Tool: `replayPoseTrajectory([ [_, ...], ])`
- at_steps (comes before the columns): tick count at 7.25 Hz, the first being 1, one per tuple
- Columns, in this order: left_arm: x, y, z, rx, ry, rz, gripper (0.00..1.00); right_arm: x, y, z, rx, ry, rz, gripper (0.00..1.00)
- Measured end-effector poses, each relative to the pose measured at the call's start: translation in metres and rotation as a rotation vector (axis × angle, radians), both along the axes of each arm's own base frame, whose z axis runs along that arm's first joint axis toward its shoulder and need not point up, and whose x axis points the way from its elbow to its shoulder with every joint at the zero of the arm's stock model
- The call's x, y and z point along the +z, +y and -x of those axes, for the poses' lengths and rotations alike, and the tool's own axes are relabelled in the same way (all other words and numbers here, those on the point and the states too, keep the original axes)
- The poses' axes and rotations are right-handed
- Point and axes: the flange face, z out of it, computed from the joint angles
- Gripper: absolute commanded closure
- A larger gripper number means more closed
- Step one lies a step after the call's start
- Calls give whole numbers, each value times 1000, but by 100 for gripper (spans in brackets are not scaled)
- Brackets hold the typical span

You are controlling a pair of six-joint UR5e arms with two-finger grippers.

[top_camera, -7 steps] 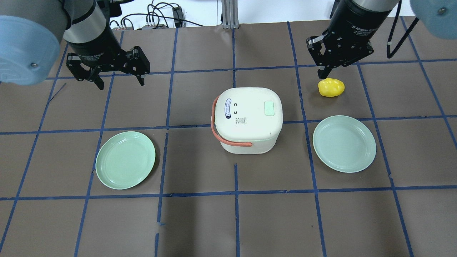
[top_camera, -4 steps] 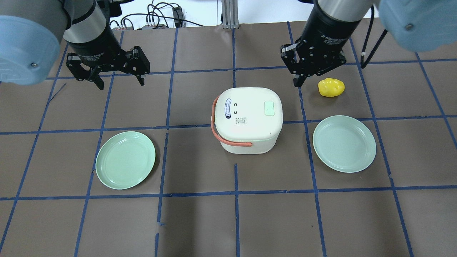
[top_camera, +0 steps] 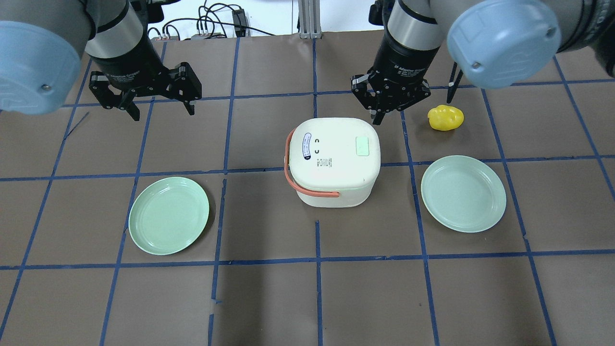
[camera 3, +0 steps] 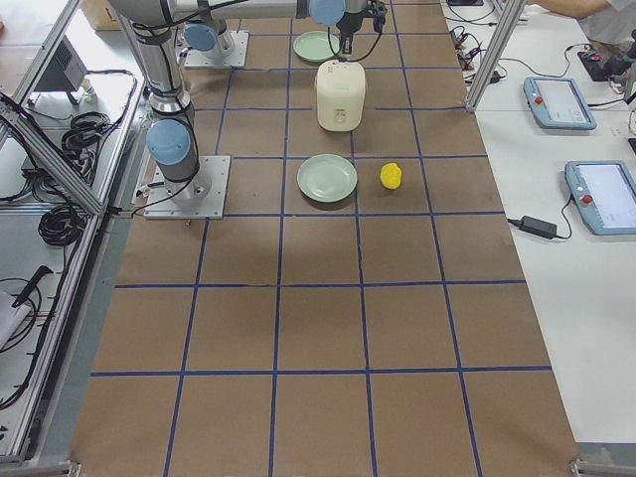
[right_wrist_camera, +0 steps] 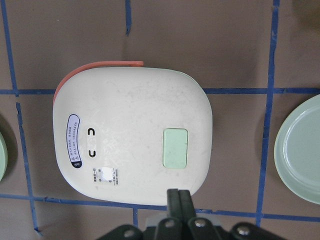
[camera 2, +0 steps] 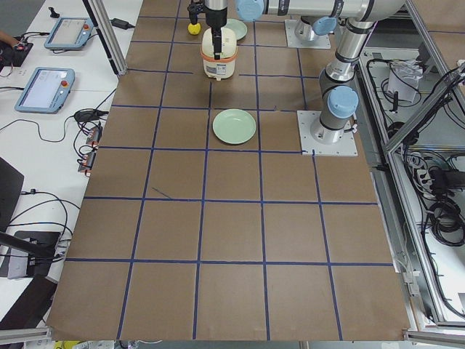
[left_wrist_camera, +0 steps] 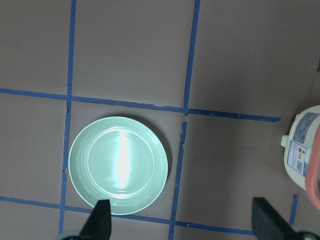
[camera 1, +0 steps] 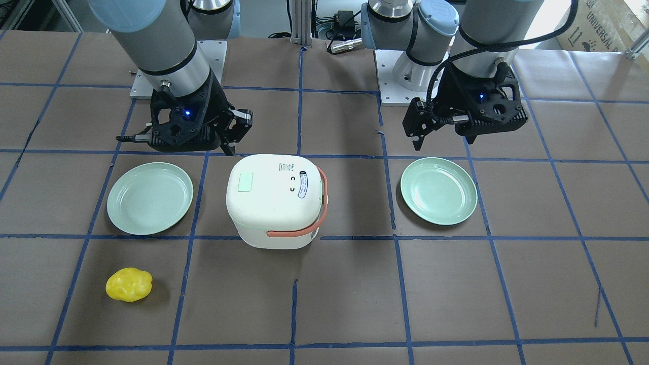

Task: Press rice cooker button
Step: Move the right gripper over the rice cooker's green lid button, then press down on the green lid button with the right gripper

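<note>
The white rice cooker (top_camera: pixel 331 163) with an orange handle stands mid-table; its pale green button (top_camera: pixel 362 145) sits on the lid's right side. My right gripper (top_camera: pixel 376 117) is shut and empty, hovering at the cooker's far right edge, just beyond the button. In the right wrist view the closed fingers (right_wrist_camera: pixel 178 197) sit just off the lid's edge, in line with the button (right_wrist_camera: pixel 175 148). My left gripper (top_camera: pixel 158 108) is open and empty at the far left, well away from the cooker. In the left wrist view its fingers (left_wrist_camera: pixel 102 220) are spread wide above a plate.
Two empty green plates lie on the table, one front left (top_camera: pixel 168 215) and one right (top_camera: pixel 463 193) of the cooker. A yellow pepper-like object (top_camera: pixel 446 117) lies right of my right gripper. Blue tape lines grid the brown table.
My right gripper has moved left, from above the yellow object to the cooker's far right edge. The left arm has not moved.
</note>
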Motion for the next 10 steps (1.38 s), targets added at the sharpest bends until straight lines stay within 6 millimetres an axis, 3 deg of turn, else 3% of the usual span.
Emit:
replayPoseTrajectory([
  [3,0,0,0,0,0,-1,0,-37,-5,-19,56,39,1,93],
  [6,0,0,0,-1,0,0,0,-72,-3,-18,71,58,17,93],
  [10,0,0,0,0,0,-1,0,-78,-4,-16,22,52,28,93],
])
